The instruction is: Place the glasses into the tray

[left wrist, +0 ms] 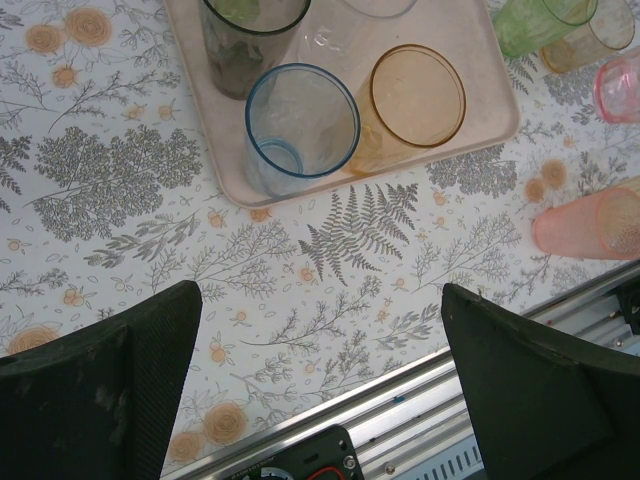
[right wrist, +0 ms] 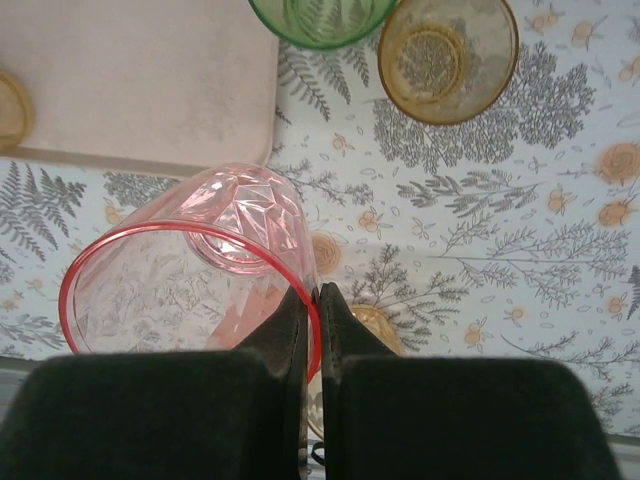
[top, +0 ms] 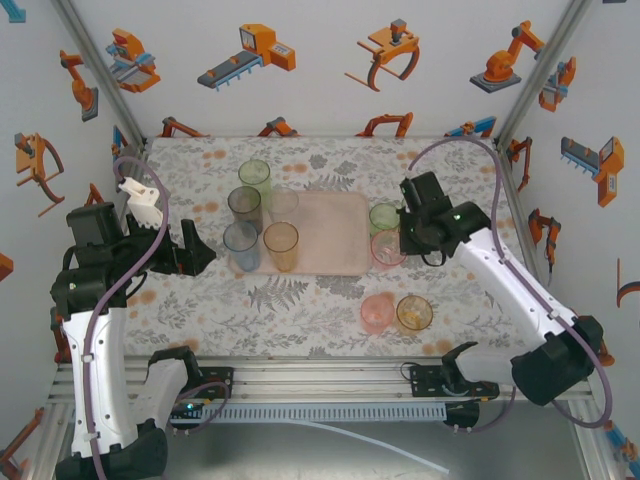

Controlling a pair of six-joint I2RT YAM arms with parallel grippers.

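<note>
The pale pink tray (top: 335, 240) lies mid-table and holds several glasses: green (top: 254, 174), grey (top: 244, 206), clear (top: 284, 205), blue (top: 240, 245) and orange (top: 281, 245). My right gripper (top: 402, 246) is just right of the tray, shut on the rim of a pink glass (right wrist: 190, 270). One of its fingers (right wrist: 285, 325) is inside the glass and the other outside. A green glass (top: 384, 216) stands just behind it. My left gripper (left wrist: 320, 340) hangs open over bare table left of the tray (left wrist: 480, 125), holding nothing.
A second pink glass (top: 375, 312) and an amber glass (top: 414, 313) stand near the front edge, right of centre. Another amber glass (right wrist: 448, 55) sits beside the green one (right wrist: 320, 18). The metal rail (top: 320, 380) runs along the near edge, and walls close in the sides.
</note>
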